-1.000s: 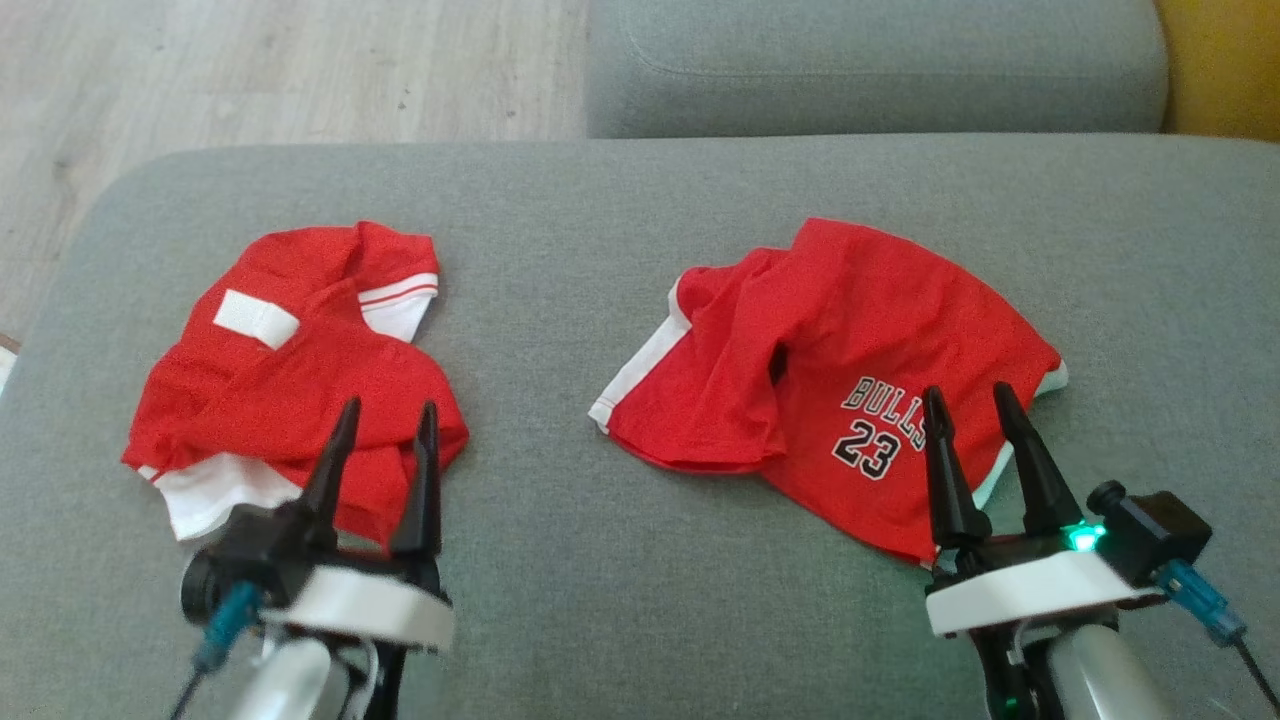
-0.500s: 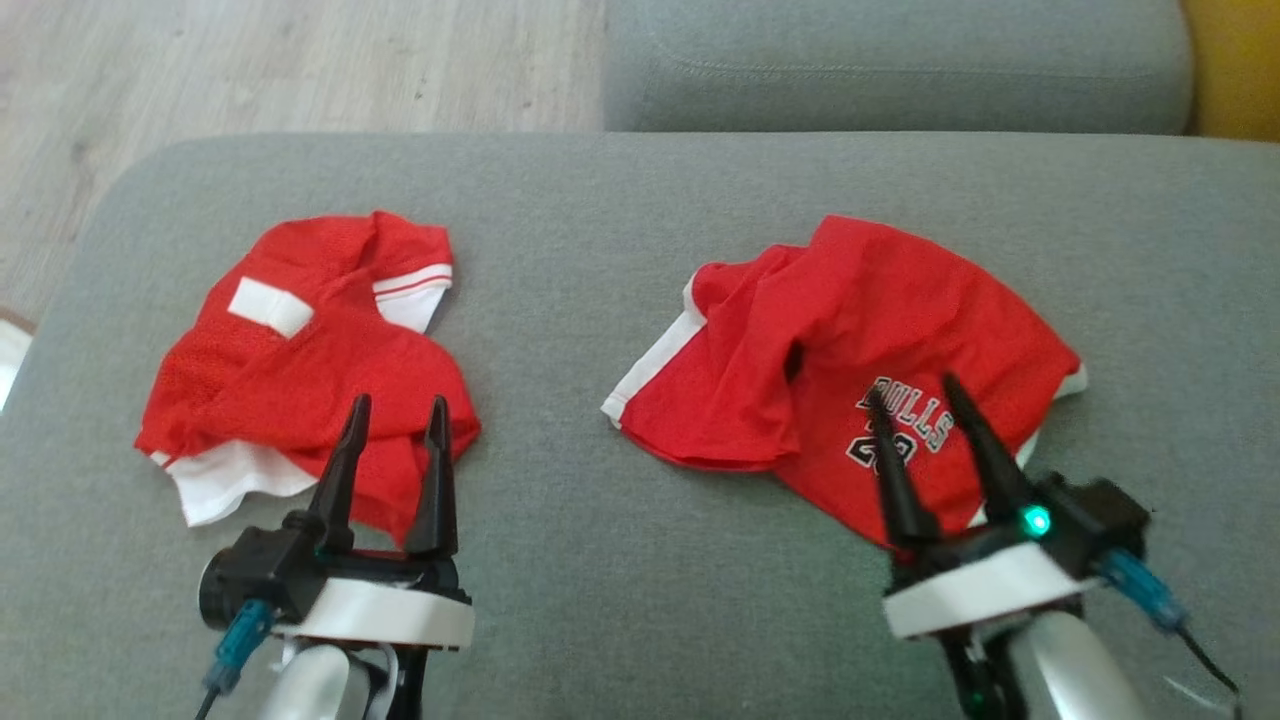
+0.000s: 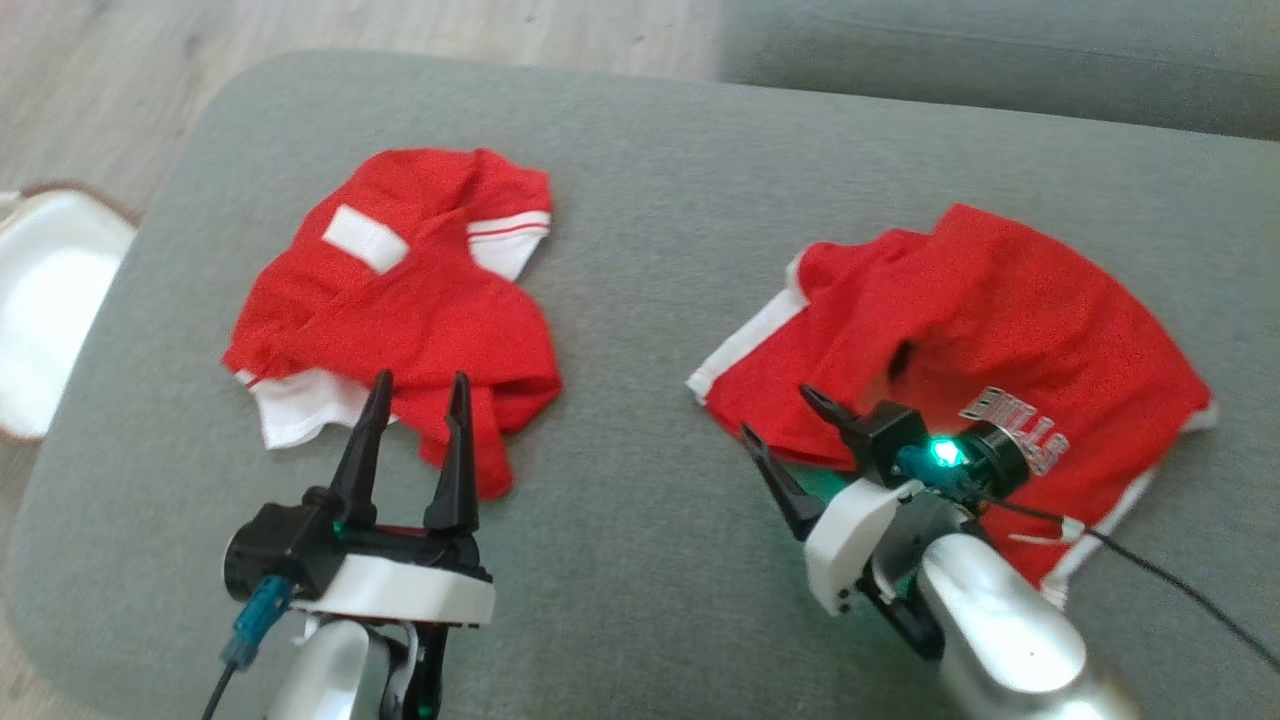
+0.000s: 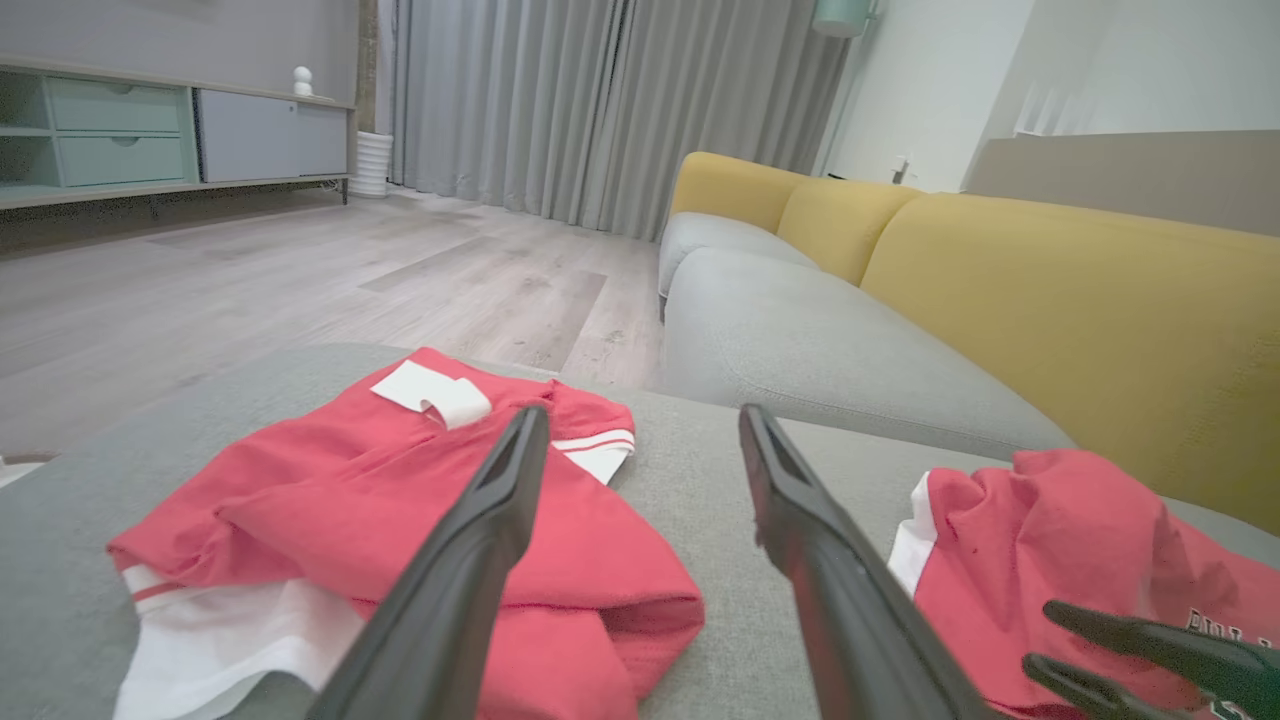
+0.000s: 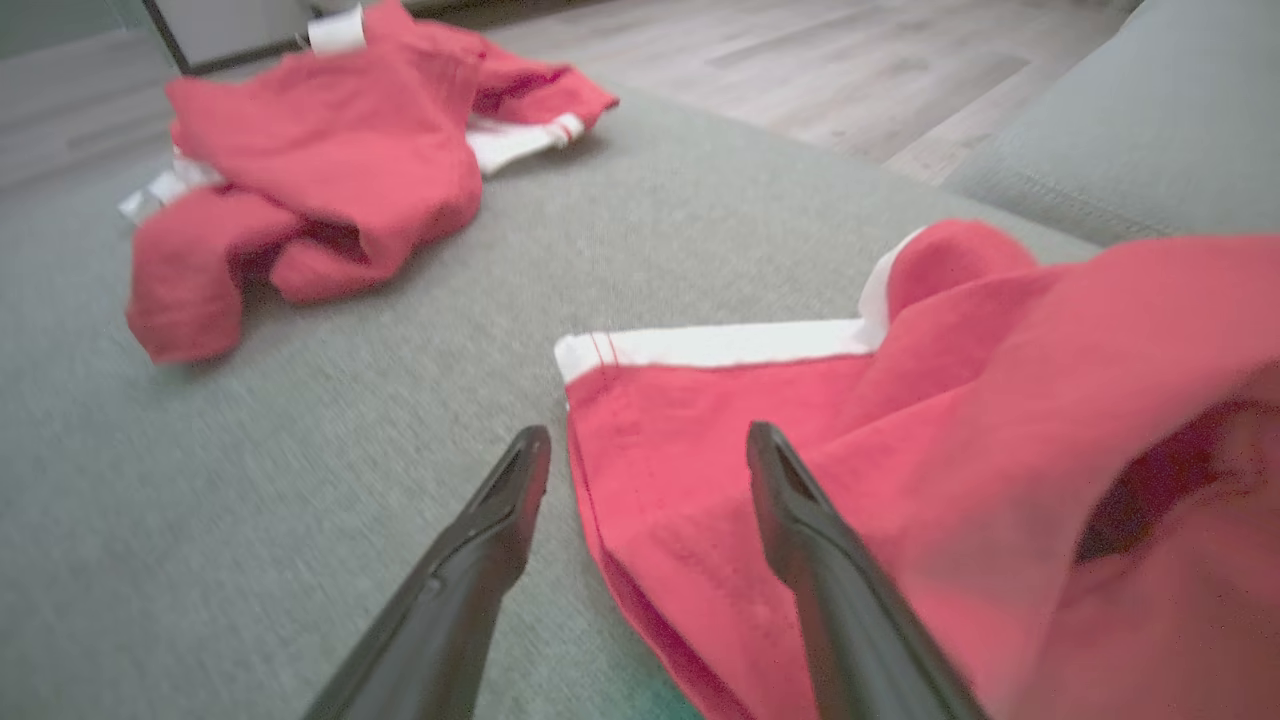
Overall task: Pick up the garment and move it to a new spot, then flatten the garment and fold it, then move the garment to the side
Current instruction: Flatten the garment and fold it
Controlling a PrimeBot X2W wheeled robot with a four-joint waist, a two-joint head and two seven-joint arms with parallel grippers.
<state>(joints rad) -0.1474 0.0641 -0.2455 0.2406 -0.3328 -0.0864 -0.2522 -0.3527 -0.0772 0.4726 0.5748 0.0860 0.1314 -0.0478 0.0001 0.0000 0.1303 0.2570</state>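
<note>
Two crumpled red garments lie on the grey sofa seat (image 3: 640, 200). The left garment (image 3: 400, 300) has white trim and a white patch. The right garment (image 3: 1020, 310) carries white "BULLS" lettering and a white side stripe. My left gripper (image 3: 420, 385) is open, its fingertips over the left garment's near edge (image 4: 400, 510), holding nothing. My right gripper (image 3: 775, 412) is rolled sideways and open, empty, at the near left corner of the lettered garment (image 5: 900, 430); its fingertips (image 5: 645, 440) straddle that hem. The left garment (image 5: 330, 150) lies beyond.
A grey seat cushion (image 3: 1000, 50) runs behind the seat, with a yellow sofa backrest (image 4: 1080, 300) to the right. Wooden floor (image 3: 300, 30) lies past the seat's left edge, where a white object (image 3: 50, 300) sits. Bare seat (image 3: 630, 420) separates the garments.
The head camera has turned, shifting the whole picture. My right gripper has rolled sideways and swung left from the lettering to the garment's near left corner. The left gripper has hardly moved.
</note>
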